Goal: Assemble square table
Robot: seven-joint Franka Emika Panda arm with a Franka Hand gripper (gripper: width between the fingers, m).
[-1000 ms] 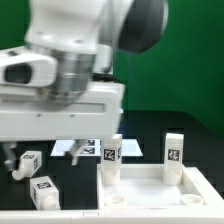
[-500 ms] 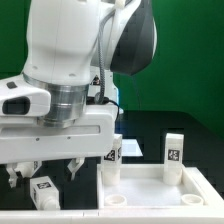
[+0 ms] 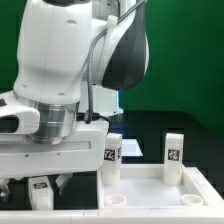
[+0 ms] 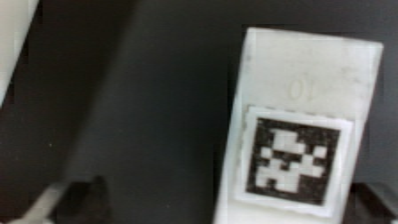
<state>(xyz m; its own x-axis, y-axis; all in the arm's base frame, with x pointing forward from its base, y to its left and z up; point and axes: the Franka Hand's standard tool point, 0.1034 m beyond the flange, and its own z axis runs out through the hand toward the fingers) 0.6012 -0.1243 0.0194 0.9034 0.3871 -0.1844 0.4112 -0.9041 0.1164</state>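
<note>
The gripper [image 3: 33,188] was spread over a loose leg [image 3: 41,190], at 9 o'clock from the tabletop [image 3: 150,184]; a crooked squeeze could have pushed it away.

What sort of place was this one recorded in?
Most likely a robotics lab bench: a white robot arm works over a black work surface in front of a green backdrop, with tag-marked white legs and a white tabletop as parts.

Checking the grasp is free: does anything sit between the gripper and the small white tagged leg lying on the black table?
Nothing visible does. The open gripper hangs directly over the small white tagged leg, straddling it.
</note>
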